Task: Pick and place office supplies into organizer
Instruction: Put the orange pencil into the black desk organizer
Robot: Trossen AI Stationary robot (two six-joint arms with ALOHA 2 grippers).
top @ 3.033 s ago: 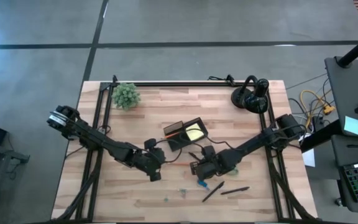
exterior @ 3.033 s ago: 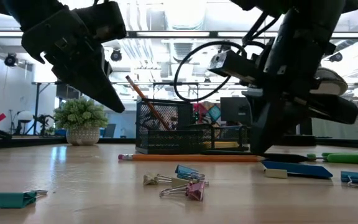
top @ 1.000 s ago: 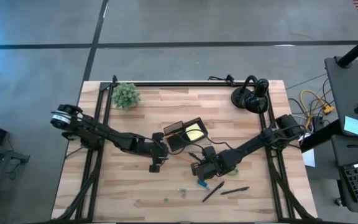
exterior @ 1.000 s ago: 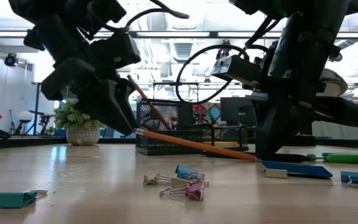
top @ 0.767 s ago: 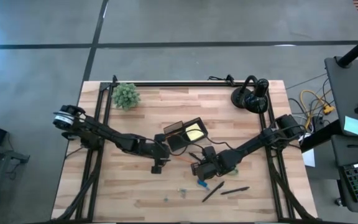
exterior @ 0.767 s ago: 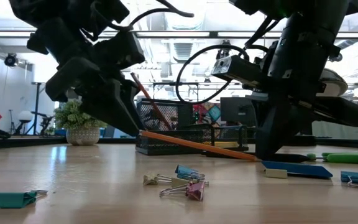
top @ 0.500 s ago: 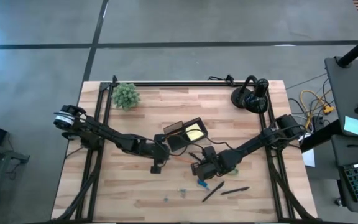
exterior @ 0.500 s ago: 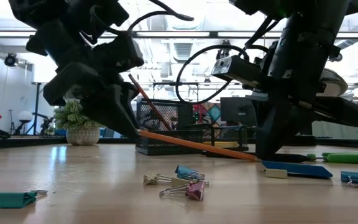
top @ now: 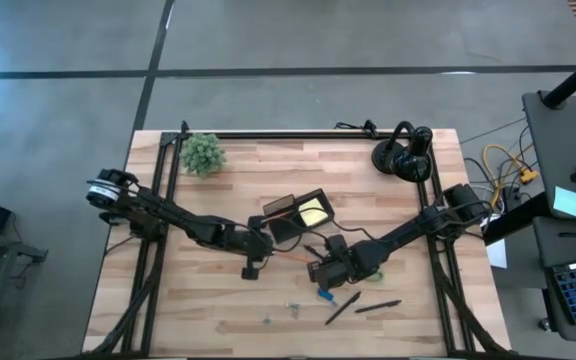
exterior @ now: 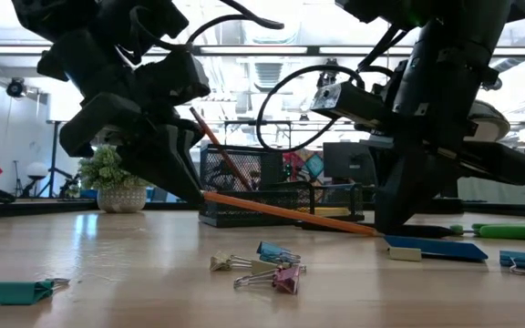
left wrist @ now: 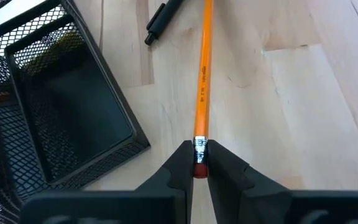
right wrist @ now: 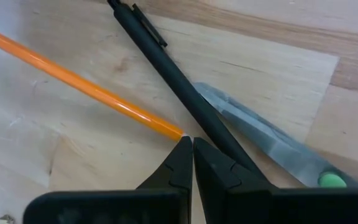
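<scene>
1. High view: left gripper [top: 252, 262] sits just near of the black mesh organizer [top: 296, 214] at mid-table; right gripper [top: 318, 270] is to its right, among black pens [top: 344, 308]. Organizer holds a yellow sticky-note pad [top: 311, 213] and an orange pencil.
2. Low view: orange pencil [exterior: 285, 213] slants, its left end raised off the table [exterior: 117, 269], its right end down by the right arm. Binder clips [exterior: 264, 266] lie nearer the camera.
3. Left wrist view: jaws clamp the pencil's eraser end [left wrist: 199, 169]; dark lettering along the shaft is unreadable. Nearest organizer compartment [left wrist: 73, 118] holds nothing.
4. Right wrist view: fingers [right wrist: 180, 163] pressed together, gripping nothing, tips at the pencil's point, beside a black pen [right wrist: 179, 87] crossing scissor blades [right wrist: 260, 140].
</scene>
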